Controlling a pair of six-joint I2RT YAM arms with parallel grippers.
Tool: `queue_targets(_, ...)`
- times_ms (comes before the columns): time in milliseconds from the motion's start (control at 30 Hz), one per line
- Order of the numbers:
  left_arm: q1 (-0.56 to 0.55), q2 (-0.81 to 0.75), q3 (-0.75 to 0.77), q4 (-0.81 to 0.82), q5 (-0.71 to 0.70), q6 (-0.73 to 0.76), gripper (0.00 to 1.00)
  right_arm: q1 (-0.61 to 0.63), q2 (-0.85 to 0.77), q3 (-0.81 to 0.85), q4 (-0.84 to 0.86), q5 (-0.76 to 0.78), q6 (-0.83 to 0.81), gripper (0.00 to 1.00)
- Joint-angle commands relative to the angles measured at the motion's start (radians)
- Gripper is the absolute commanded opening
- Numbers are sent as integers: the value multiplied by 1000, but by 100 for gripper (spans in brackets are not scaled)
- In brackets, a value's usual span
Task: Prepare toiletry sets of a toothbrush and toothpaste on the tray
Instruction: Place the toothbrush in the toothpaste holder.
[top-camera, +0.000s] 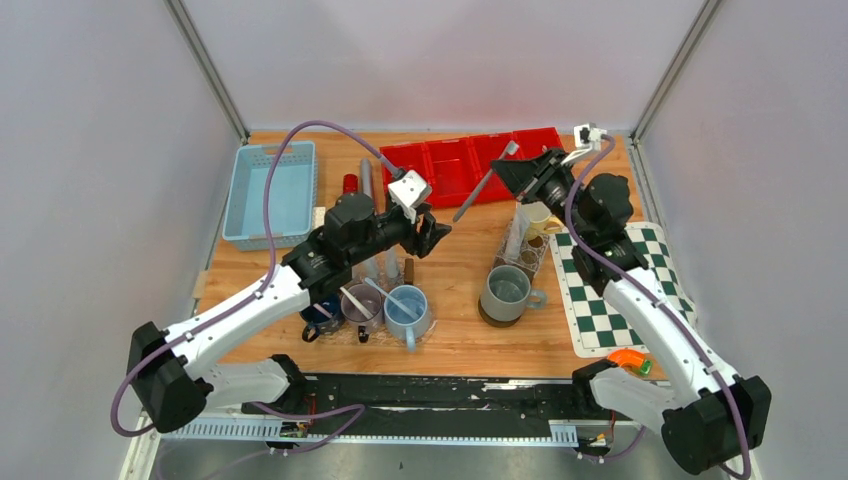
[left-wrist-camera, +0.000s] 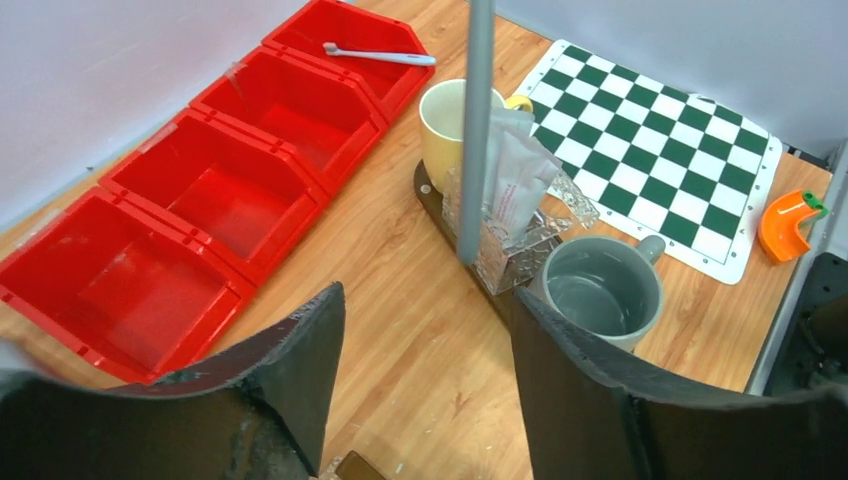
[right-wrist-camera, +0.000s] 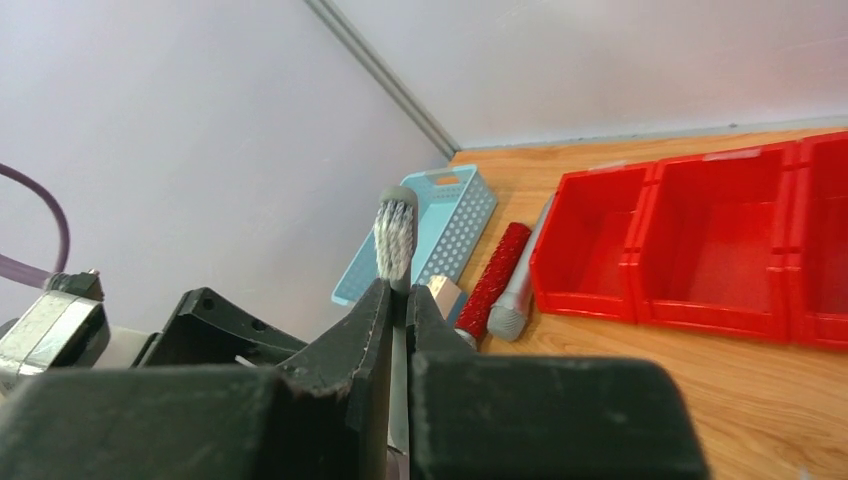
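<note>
— State of the left gripper (top-camera: 437, 236)?
— Spread wide, gripping nothing. Thin grey plastic toothbrush (top-camera: 487, 183) just ahead of its fingers, untouched.

— And the right gripper (right-wrist-camera: 397, 300)?
— Pressed together on that same toothbrush, pinching the neck just below the bristles. Probably held high to leave the long handle free for lowering into a mug.

— Headed where?
— Likely the yellow mug, below the right gripper. Second pale toothbrush (left-wrist-camera: 380, 55) still lying in the red end bin, close by the right gripper.

A grey toothbrush (left-wrist-camera: 476, 130) is held at a slant beyond the end effector (left-wrist-camera: 428, 300), its jaws spread apart.
</note>
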Motion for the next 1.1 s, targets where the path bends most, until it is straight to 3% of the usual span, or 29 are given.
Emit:
queue_targets(0, -4, -53, 12, 11, -46, 14, 74, -59, -93, -29, -26, 53, -41, 0)
queue_targets(133, -1, -74, 27, -57, -131, 0, 90, -124, -172, -70, -92, 140, -81, 0)
queue_targets(267, 35, -106, 57, -149, -208, -5, 96, -189, -245, -100, -156, 224, -116, 0)
queue_targets(633, 265, -248, 38, -239, -266, -9, 100, -276, -385, -129, -294, 508, -169, 0)
queue_targets(767, 277, -292, -15, -175, -344, 35, 100, -282, -375, -140, -327, 567, -170, 0)
queue_targets(1067, 278, -345, -177, -13, -412, 82, 100, -294, -295, -197, -312, 531, -152, 0)
